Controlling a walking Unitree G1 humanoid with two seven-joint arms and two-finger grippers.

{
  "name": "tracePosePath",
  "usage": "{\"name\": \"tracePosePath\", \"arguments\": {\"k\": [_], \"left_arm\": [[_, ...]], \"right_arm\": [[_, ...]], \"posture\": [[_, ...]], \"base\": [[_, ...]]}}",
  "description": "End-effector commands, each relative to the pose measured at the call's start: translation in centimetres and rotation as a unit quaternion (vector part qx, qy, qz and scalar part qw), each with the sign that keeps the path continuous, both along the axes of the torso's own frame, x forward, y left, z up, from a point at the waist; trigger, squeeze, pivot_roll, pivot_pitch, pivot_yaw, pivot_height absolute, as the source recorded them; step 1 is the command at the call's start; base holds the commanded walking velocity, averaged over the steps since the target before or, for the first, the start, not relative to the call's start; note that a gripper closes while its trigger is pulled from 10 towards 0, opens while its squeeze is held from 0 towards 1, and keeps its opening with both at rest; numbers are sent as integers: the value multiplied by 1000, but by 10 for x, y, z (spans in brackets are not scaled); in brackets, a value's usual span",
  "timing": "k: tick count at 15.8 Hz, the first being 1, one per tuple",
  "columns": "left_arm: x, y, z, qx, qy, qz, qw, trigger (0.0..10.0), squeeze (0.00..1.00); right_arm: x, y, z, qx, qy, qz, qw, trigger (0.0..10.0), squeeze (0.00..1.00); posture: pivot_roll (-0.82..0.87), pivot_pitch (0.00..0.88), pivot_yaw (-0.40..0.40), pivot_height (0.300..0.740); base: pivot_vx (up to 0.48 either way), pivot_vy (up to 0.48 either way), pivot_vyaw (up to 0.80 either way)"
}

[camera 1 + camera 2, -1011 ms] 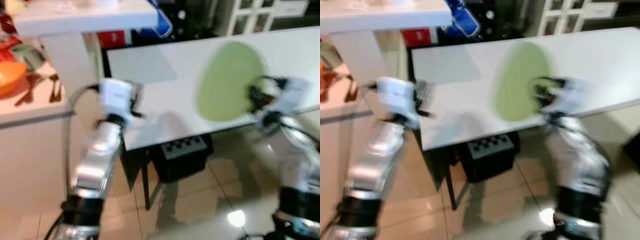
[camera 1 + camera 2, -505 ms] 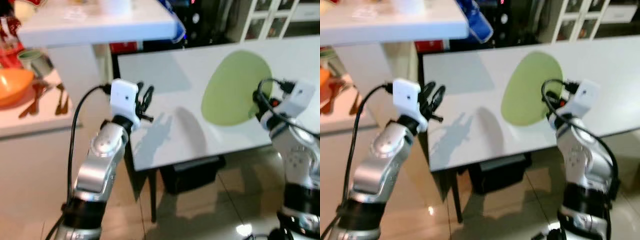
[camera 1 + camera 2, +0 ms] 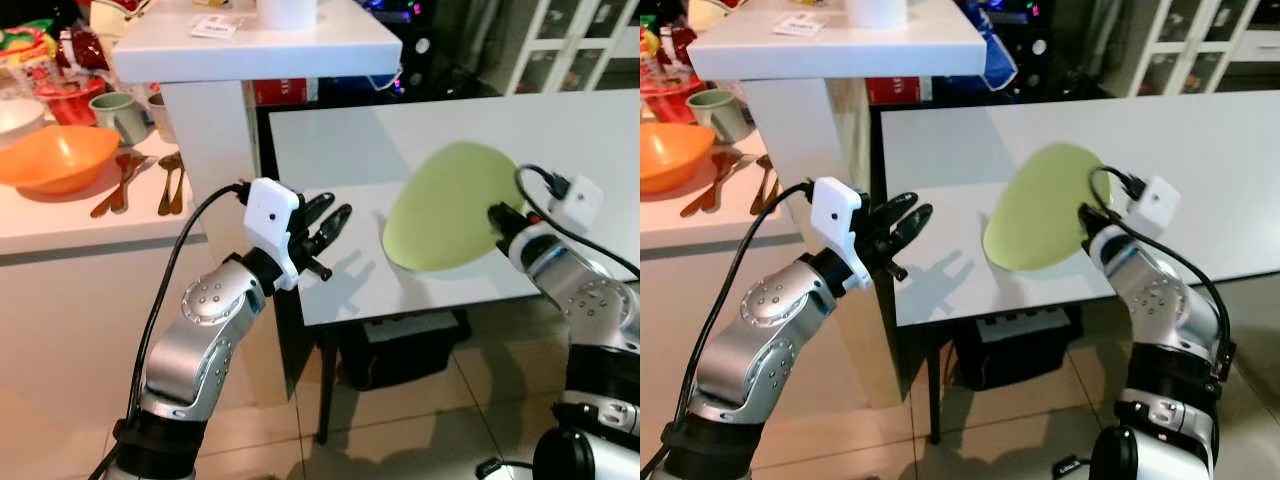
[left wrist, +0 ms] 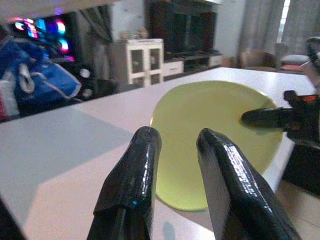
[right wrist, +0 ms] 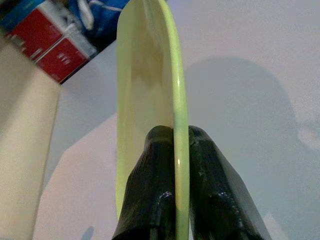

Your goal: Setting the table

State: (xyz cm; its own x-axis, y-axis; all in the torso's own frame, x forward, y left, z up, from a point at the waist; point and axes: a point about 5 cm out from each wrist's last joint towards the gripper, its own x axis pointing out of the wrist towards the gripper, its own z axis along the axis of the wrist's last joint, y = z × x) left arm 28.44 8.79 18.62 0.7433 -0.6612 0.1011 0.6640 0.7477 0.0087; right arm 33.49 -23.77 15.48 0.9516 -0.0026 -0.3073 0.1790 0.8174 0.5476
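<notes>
- Right gripper clamped on the rim of the lime-green plate; one finger on each face (wrist view shows it edge-on).
- Plate sits tilted over the white dining table, near the front edge, lower rim at or just above the surface; can't tell if it's touching.
- Left gripper hovers at the table's near-left corner, fingers slightly apart, nothing between them, pointing at the plate.
- White counter to the robot's left: orange bowl, green mug, cutlery beside the bowl.
- Black box under the table on the tile floor.
</notes>
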Motion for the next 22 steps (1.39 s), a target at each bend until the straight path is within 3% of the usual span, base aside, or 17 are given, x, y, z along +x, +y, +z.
{"name": "tracePosePath", "arguments": {"k": [1, 4, 7, 8, 15, 19, 20, 21, 22], "left_arm": [[-1, -3, 3, 0, 1, -18, 1000, 10000, 0], [-1, -1, 5, -5, 5, -21, 1000, 10000, 0], [-3, -2, 6, -17, 14, -29, 999, 10000, 0], [-5, -5, 5, -18, 23, -44, 999, 10000, 0], [-11, -9, 10, -17, 33, -75, 996, 10000, 0], [-18, -11, 9, -10, 44, -93, 995, 10000, 0], [-19, -13, 8, -8, 47, -97, 994, 10000, 0], [-21, -14, 8, -8, 49, -102, 994, 10000, 0], [-21, -15, 8, -7, 51, -105, 993, 10000, 0]], "right_arm": [[3, -4, 8, 22, -11, -4, 1000, 10000, 0], [2, -27, -4, 62, 12, -45, 997, 10000, 0], [7, -41, -2, 104, -14, -60, 993, 10000, 0], [14, -46, -2, 138, -26, -67, 988, 10000, 0], [30, -43, -16, 182, -17, -110, 977, 10000, 0], [30, -50, -21, 148, -6, -129, 981, 10000, 0], [29, -51, -21, 141, -7, -127, 982, 10000, 290], [29, -52, -21, 130, -5, -123, 984, 10000, 929], [29, -53, -21, 121, -3, -120, 985, 10000, 1000]], "posture": [[-43, 0, 25, 740], [-41, 10, 21, 740], [-46, 19, 30, 740], [-43, 26, 32, 740], [-1, 84, 24, 740], [-1, 110, 28, 740], [-1, 113, 31, 740], [-1, 115, 31, 740], [-1, 114, 30, 740]], "base": [[0, 0, 0], [0, 0, 0], [0, 0, 0], [0, 0, 0], [0, 0, 0], [0, 0, 0], [0, 0, 0], [0, 0, 0], [0, 0, 0]]}}
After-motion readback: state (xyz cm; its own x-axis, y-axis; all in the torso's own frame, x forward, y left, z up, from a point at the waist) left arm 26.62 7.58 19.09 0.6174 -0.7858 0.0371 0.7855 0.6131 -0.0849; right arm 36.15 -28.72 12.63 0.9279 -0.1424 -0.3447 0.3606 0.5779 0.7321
